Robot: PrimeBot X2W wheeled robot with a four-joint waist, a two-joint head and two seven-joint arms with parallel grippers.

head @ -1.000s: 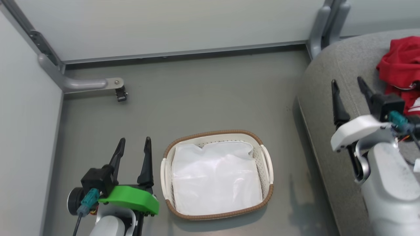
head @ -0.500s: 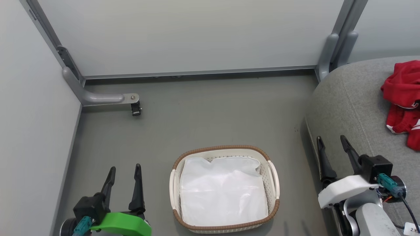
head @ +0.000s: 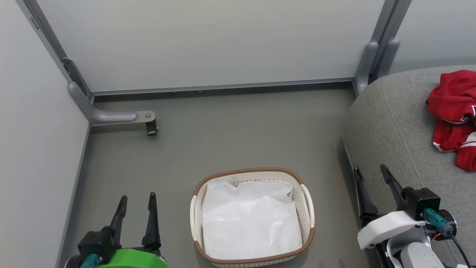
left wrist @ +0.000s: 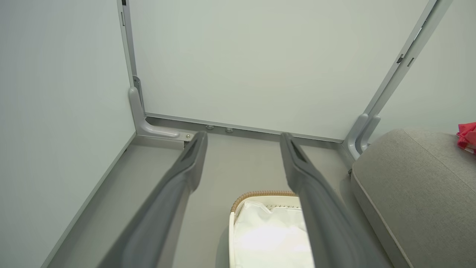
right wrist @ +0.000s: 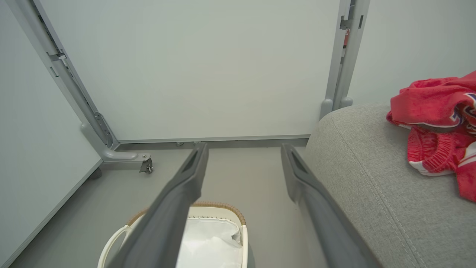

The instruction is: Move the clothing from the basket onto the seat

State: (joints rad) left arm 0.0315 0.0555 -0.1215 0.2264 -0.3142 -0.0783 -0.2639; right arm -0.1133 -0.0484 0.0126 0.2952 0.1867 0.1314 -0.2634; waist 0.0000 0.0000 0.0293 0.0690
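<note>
The red clothing [head: 454, 119] with white trim lies crumpled on the grey seat [head: 394, 126] at the right, and shows too as clothing [right wrist: 438, 126] on the seat [right wrist: 372, 178] and as a red scrap of clothing [left wrist: 468, 137] on the seat [left wrist: 412, 186]. The white basket [head: 309, 208] with a brown rim stands on the floor at centre, holding a white liner sheet [head: 251, 221]. My left gripper [head: 136, 198] is open, left of the basket. My right gripper [head: 371, 170] is open beside the seat's left edge. Both hold nothing.
Pale partition walls close the back and left. A grey metal foot with a small caster [head: 151, 128] juts onto the floor at the back left. Another upright post [head: 368, 63] stands at the seat's far corner.
The head view has shifted between frames. Both grippers now sit lower in it and the right one stands further from the red clothing. Both stay open.
</note>
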